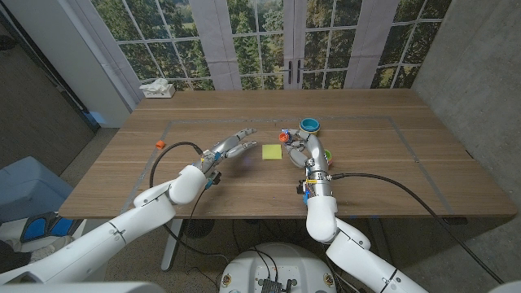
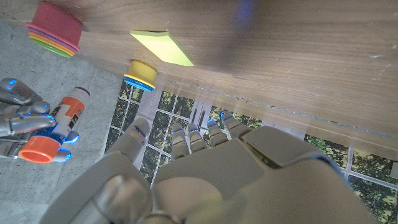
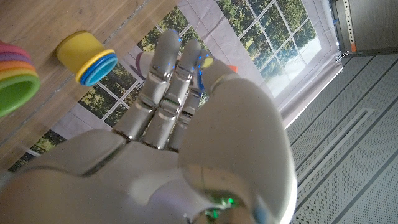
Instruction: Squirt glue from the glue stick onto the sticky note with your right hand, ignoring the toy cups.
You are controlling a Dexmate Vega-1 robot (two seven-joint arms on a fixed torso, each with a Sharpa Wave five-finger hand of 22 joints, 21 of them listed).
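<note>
While the long wooden bench [image 1: 366, 155] carries everything, its far left corner holds a white tissue box [image 1: 157, 89] and a small orange object [image 1: 160, 143] lies near its left edge. Tape lines mark a rectangle on the bench top.

Reaching in from the near left, the robot's left hand [image 1: 231, 147] hovers over the middle of the bench with its fingers [image 2: 186, 134] spread apart and holding nothing; it does not touch the wood.

Coming up from the near edge, the right hand [image 1: 296, 145] holds a white glue stick with an orange cap [image 2: 57, 126], its fingers [image 2: 25, 115] wrapped around the tube near the cap end, as the left wrist view shows. The glue stick sits above the bench, just beside the note and toward the right edge from it.

Between the two hands lies the square yellow sticky note [image 1: 272, 152], flat on the wood near the bench's middle.

Two groups of plastic toy cups stand close to the right hand: a nested stack with a red-pink outer cup over orange and green rims [image 2: 55, 28], and a yellow cup nested with a blue one [image 3: 86, 57], on the far side of the hand. What lies inside the cups cannot be made out.
</note>
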